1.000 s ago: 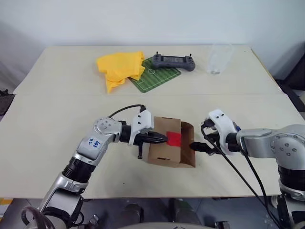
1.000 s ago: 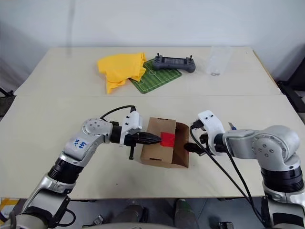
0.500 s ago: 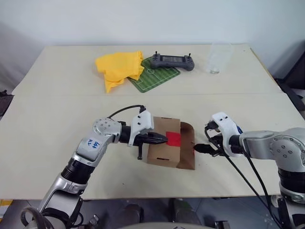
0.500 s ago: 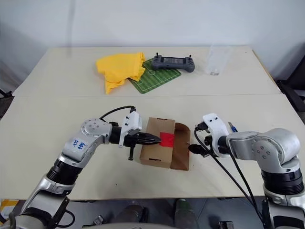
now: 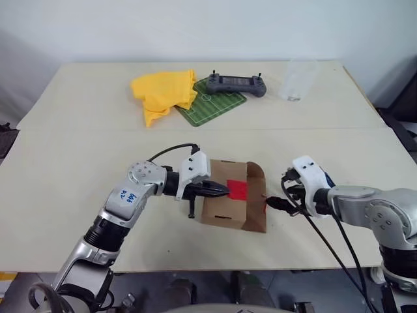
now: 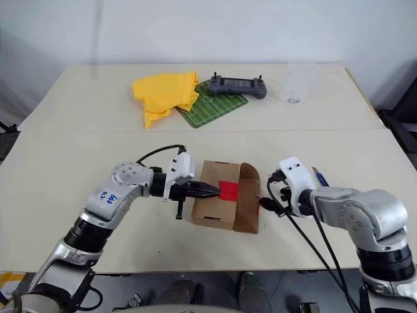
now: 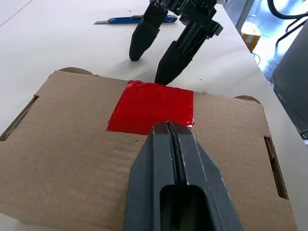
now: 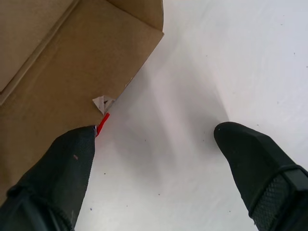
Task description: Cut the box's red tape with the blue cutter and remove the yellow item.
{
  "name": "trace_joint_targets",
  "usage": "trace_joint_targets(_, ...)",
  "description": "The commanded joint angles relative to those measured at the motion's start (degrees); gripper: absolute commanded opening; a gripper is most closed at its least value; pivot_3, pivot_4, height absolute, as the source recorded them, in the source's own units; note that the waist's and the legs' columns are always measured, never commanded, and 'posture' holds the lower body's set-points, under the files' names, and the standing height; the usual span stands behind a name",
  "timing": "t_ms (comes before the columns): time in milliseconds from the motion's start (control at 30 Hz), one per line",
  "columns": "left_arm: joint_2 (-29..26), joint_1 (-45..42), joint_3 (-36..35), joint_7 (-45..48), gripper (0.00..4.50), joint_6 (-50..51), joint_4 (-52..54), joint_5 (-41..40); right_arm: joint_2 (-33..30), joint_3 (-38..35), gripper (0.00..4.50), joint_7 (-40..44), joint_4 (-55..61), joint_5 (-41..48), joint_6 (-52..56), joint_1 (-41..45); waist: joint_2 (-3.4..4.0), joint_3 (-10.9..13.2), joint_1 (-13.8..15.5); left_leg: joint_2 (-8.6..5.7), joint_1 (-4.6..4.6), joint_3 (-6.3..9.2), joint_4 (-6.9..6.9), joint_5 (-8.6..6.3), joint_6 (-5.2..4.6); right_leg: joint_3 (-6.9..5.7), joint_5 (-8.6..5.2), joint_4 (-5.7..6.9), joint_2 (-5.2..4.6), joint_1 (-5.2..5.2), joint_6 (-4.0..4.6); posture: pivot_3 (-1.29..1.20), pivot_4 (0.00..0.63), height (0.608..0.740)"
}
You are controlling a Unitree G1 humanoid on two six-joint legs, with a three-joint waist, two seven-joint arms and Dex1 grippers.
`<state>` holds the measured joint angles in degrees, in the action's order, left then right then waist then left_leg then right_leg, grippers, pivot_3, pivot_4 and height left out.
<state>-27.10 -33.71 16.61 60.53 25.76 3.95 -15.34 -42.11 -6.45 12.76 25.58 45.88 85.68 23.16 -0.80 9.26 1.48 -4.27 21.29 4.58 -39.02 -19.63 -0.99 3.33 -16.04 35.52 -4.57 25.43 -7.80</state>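
The brown box lies mid-table with the red tape on its top face. Its right-hand flap hangs open, and a sliver of red tape shows on the flap's edge. My left gripper is shut, its tip resting on the box top at the tape's near edge. My right gripper is open and empty beside the flap, with one finger at the flap's edge. The blue cutter lies on the table behind my right gripper. The yellow item is hidden.
At the back of the table lie a crumpled yellow cloth, a green mat, a grey game controller and a clear cup. Cables trail from my right wrist toward the table's front edge.
The box's right-hand flap has swung and now hangs further down. My right gripper has drawn slightly away to the right. My left gripper has stayed on the box top.
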Motion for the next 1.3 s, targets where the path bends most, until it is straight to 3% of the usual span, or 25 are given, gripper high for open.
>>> trace_joint_targets(33,-0.41,0.16,1.05,0.17,0.00,0.46,0.41,0.98,-1.60,-10.92,4.26,4.86,-0.63,4.96,5.00,1.10,0.00,0.00,-0.01,0.00,0.00,0.00,0.01,0.00,0.00,0.00,0.00,-0.01,0.00,0.00,0.00,0.00,0.150,0.740)
trace_joint_targets(233,-0.98,0.39,0.92,0.53,0.00,0.62,1.50,0.68,-3.12,-16.63,4.26,6.18,-9.18,18.53,6.82,-0.43,0.00,0.01,-0.02,0.02,0.00,0.01,0.05,-0.01,-0.03,0.00,0.00,-0.04,0.00,0.00,0.00,0.00,0.150,0.740)
trace_joint_targets(667,-2.32,5.74,-1.31,-2.17,0.00,4.25,8.86,-1.49,10.29,-16.57,4.26,-16.72,-20.42,36.26,6.81,-0.61,0.02,0.02,-0.33,0.04,0.00,-0.02,0.10,-0.01,-0.02,0.06,0.00,-0.03,0.00,0.01,0.00,0.00,0.150,0.740)
trace_joint_targets(967,-2.50,5.44,-1.70,-2.59,0.00,4.92,8.90,-1.57,12.36,-11.97,4.26,-25.36,-23.42,42.64,4.21,0.55,0.01,0.01,-1.65,0.07,-0.08,-0.03,0.07,-0.01,0.00,0.07,0.00,0.02,0.03,-0.03,0.00,0.00,0.150,0.740)
trace_joint_targets(1067,-2.46,5.65,-1.89,-2.84,0.00,5.07,9.15,-1.64,11.84,-9.91,3.68,-26.40,-23.94,44.68,2.97,0.65,0.00,0.00,-1.83,0.09,-0.11,-0.04,0.08,-0.01,0.00,0.08,0.00,0.03,0.05,-0.03,0.01,0.00,0.150,0.740)
trace_joint_targets(1267,-2.55,5.72,-1.82,-3.05,0.00,4.93,8.97,-1.59,10.10,-6.42,1.61,-26.76,-25.48,48.59,0.06,0.89,0.01,0.01,-1.64,0.09,-0.07,-0.02,0.09,-0.01,0.00,0.06,0.00,0.01,0.04,-0.02,0.01,0.00,0.150,0.740)
trace_joint_targets(1300,-2.55,5.69,-1.84,-3.06,0.00,4.86,8.88,-1.57,9.80,-5.86,1.61,-26.68,-25.75,48.86,-0.34,1.02,0.01,0.01,-1.60,0.08,-0.06,-0.03,0.08,-0.01,0.00,0.06,0.00,0.01,0.03,-0.01,0.01,0.00,0.150,0.740)
